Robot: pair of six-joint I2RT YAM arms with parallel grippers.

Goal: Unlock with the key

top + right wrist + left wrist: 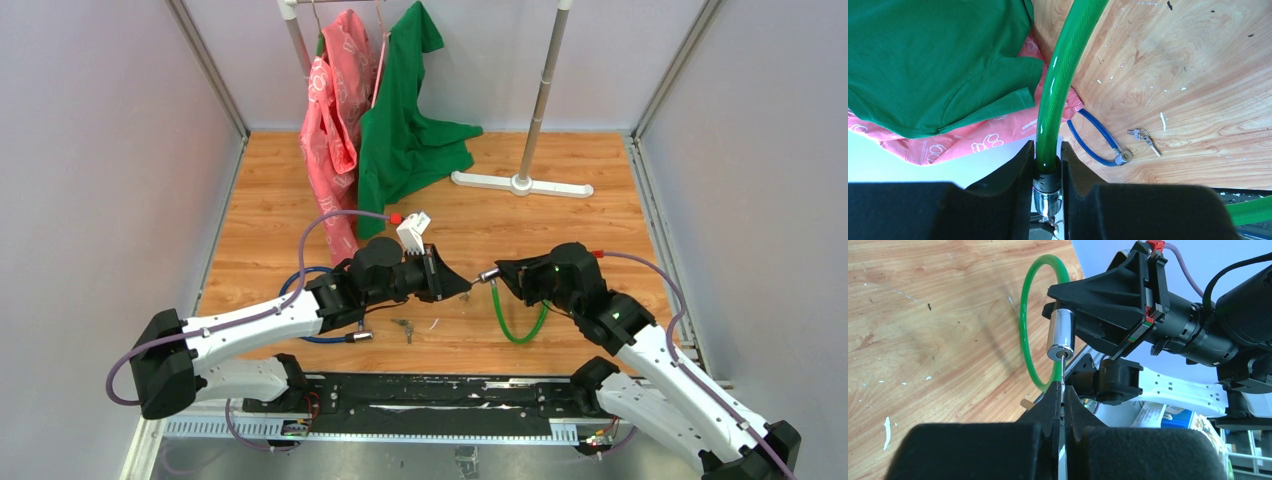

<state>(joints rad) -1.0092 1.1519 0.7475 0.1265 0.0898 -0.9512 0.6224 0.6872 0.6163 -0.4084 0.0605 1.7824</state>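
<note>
A green cable lock [520, 325] hangs in the air at mid-table, and my right gripper [1048, 155] is shut on the black collar and chrome cylinder [1047, 197] at its end. In the left wrist view the chrome cylinder [1061, 335] points its keyhole face down at my left gripper [1063, 390]. That gripper is shut on a thin silver key [1063, 371], whose tip sits in the keyhole. The green cable [1024, 315] loops behind the cylinder. From above, the left gripper [462, 287] and right gripper [497, 275] meet tip to tip.
A blue cable lock [310, 335] and a small bunch of keys [405, 327] lie on the wood near the left arm. A green shirt [405, 120] and a pink garment [330, 130] hang from a rack at the back, whose white base [520, 183] stands back right.
</note>
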